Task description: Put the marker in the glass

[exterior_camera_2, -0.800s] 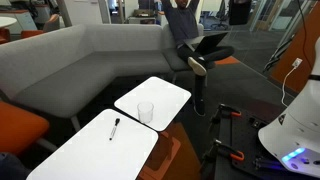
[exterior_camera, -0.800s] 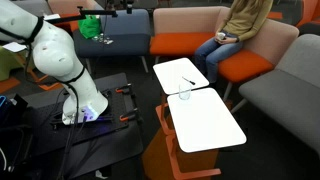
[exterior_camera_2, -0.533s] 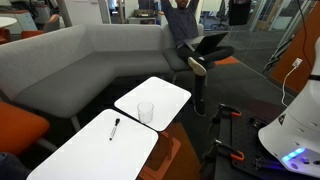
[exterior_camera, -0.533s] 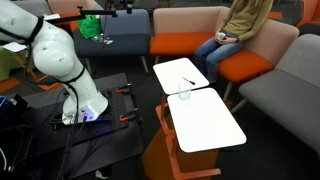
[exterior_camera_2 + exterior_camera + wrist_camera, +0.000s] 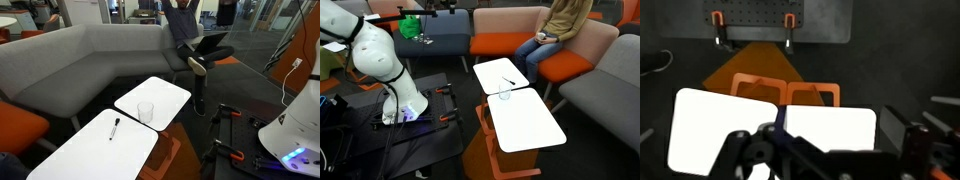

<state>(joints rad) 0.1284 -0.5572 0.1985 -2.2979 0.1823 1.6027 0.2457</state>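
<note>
The marker [image 5: 508, 82] is a thin dark stick lying flat on a white tabletop; it also shows in an exterior view [image 5: 115, 127]. The glass [image 5: 505, 95] is a small clear tumbler standing upright on the neighbouring tabletop, near the gap between the two; it also shows in an exterior view [image 5: 146, 112]. Marker and glass are apart. My gripper [image 5: 825, 150] shows in the wrist view, as dark fingers set wide apart with nothing between them, far above and away from the tabletops. That view does not show marker or glass.
Two white tabletops [image 5: 525, 125] [image 5: 90, 150] stand side by side on an orange base. Orange and grey sofas [image 5: 505, 30] ring them; a seated person [image 5: 560, 25] is at the back. The white arm [image 5: 380, 60] stands on a dark cart beside the tables.
</note>
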